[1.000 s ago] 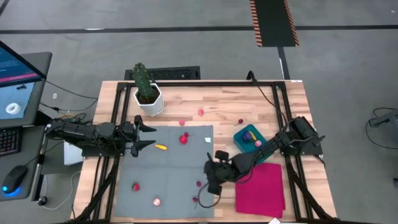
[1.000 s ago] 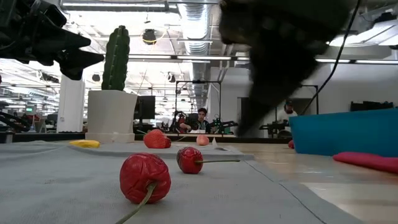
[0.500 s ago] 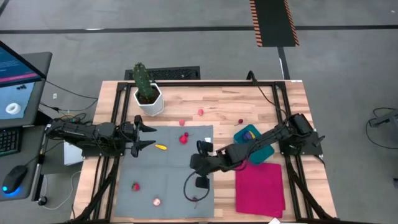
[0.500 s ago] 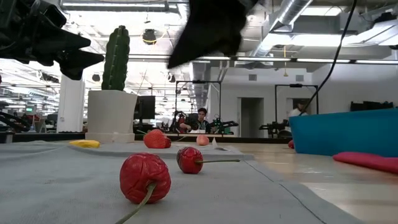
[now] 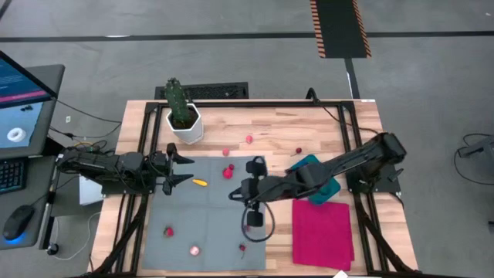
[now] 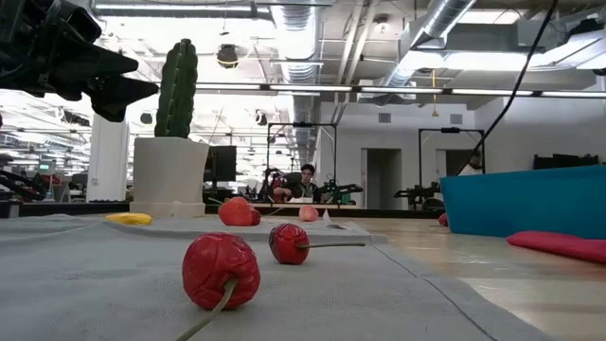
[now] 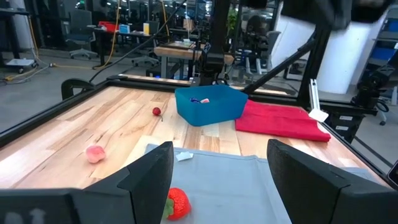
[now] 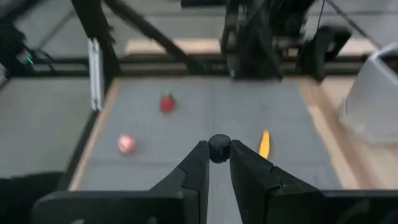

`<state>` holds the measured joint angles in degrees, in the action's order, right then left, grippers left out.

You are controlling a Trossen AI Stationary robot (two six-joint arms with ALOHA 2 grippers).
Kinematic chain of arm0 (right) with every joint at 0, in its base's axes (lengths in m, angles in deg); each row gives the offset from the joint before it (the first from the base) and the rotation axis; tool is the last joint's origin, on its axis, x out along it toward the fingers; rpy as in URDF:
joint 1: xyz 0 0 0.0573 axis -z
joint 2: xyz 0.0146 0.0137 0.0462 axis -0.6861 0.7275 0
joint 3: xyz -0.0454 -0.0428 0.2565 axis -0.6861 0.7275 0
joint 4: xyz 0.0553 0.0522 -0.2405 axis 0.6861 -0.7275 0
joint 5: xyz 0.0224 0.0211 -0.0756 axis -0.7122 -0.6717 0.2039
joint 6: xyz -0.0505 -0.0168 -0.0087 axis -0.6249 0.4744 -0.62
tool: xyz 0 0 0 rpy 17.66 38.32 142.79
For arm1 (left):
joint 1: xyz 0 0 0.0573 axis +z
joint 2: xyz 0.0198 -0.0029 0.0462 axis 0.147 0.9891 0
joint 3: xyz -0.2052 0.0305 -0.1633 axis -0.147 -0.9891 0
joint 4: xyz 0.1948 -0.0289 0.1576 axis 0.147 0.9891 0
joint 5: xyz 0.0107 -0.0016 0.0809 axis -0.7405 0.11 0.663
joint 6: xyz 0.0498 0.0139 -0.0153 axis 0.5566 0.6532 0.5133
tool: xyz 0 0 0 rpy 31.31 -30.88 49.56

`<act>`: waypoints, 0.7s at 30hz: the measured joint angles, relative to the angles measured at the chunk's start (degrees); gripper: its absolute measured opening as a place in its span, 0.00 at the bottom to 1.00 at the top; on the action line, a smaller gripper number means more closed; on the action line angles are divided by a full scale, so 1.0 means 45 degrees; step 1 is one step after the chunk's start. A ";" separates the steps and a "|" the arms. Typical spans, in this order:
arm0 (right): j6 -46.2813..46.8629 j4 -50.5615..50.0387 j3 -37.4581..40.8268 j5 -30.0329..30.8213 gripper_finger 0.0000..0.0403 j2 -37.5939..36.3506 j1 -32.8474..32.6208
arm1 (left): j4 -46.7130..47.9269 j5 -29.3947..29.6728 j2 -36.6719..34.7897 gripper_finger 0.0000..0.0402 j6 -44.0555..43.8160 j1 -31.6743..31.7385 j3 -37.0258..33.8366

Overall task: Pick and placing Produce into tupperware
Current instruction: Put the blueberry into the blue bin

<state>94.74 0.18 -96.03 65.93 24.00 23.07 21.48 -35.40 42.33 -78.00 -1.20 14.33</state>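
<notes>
One small dark round fruit sits pinched in the right tool over the grey mat, presumably bound for the teal plastic tub, while the left tool waits spread.

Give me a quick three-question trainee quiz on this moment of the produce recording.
1. True or false: the left pincer is open and empty.
2. The right pincer grips: A) a small dark round piece; B) a banana; C) a cloth.
3. Fill in: the yellow piece lies on the ___ mat.
Key: 1 true; 2 A; 3 grey.
</notes>
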 joint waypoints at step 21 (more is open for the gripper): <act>-0.0807 -0.1872 0.0024 0.0895 0.20 -0.5142 -0.1745 | 0.0010 0.0005 0.0000 0.62 0.0094 -0.0004 0.0000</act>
<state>91.11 -8.24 -95.92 69.95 0.86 15.22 21.52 -35.38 42.33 -77.57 -1.22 14.33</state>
